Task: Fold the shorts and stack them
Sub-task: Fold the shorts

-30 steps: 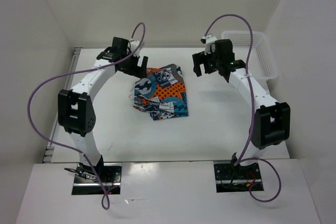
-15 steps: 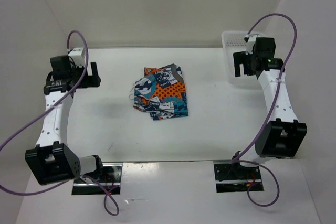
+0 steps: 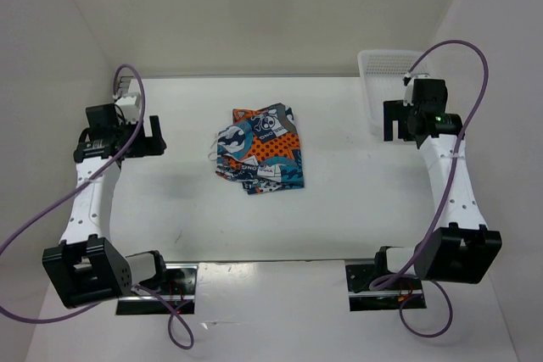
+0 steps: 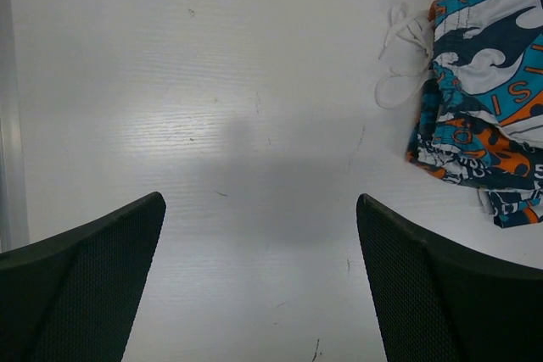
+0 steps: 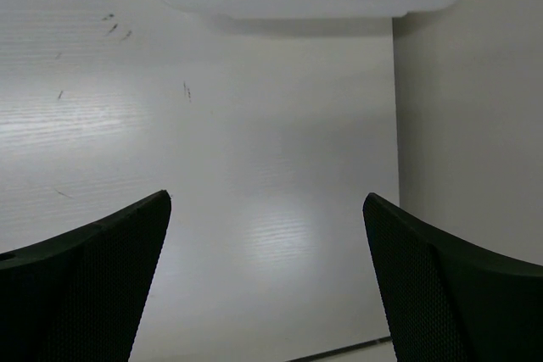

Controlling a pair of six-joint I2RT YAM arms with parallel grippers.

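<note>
The soft teal, orange and navy cartoon-print shorts (image 3: 259, 152) are judged already folded, with the left gripper (image 3: 153, 136) and the right gripper (image 3: 392, 120) held open and empty, well apart on either side of them.

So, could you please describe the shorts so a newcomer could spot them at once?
Start at the white table; near its middle lies a folded bundle of cloth. Those are the shorts: the only colourful thing there, printed in teal, orange and navy, unlike the plain white basket in the far right corner.
</note>
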